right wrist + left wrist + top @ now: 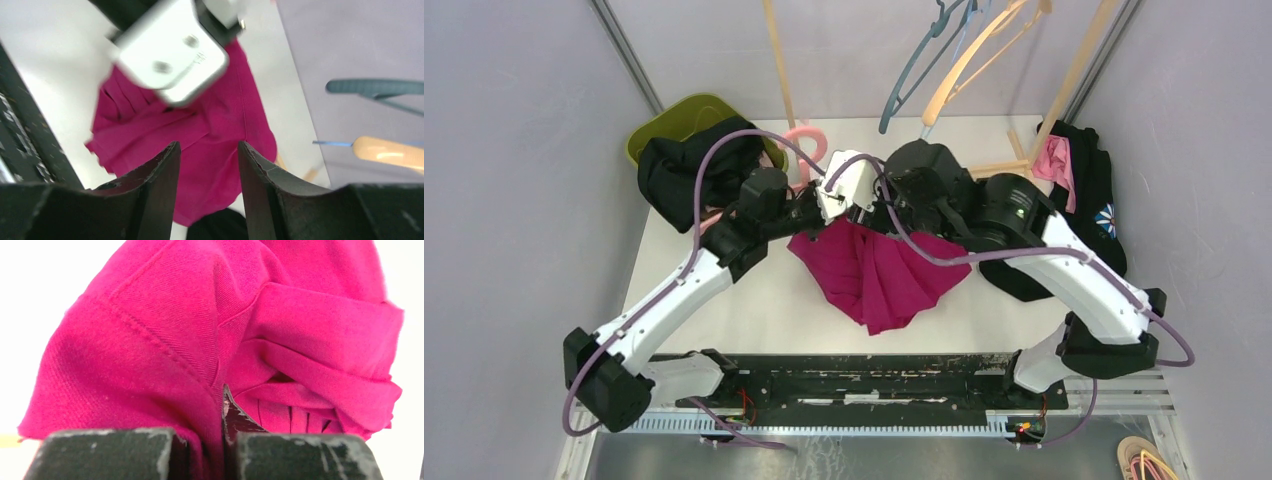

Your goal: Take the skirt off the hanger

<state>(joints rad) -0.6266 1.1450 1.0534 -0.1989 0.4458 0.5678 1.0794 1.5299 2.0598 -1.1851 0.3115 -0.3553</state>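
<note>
Across the middle of the table (pixel 724 300): magenta skirt (pixel 884 275), fanned in pleats, hem drooping toward the near edge, upper part lifted under the two wrists. Toward the far-left corner: green bin (pixel 674 110) stuffed with a black garment (pixel 674 180); hook of a pink hanger (pixel 816 138) poking out just beside it. Rest of that hanger hidden by the arms, so no telling whether it is clipped to the waistband or already off. Left pincer (pixel 205 440) clamped on a seamed fold of the skirt, cloth pinched tight between the pads. Right pincer (pixel 207 150) parted to a middling gap, empty, hovering above the skirt close to the other wrist. Judged step: freeing the waistband from the hanger. To do it well: hold the left clamp firm as anchor; bring the right down onto the hanger itself, not the cloth; close fully; then draw the two apart slowly along the waistband line. Watch for cloth dragging the hanger along, or slipping out at the seam.
</note>
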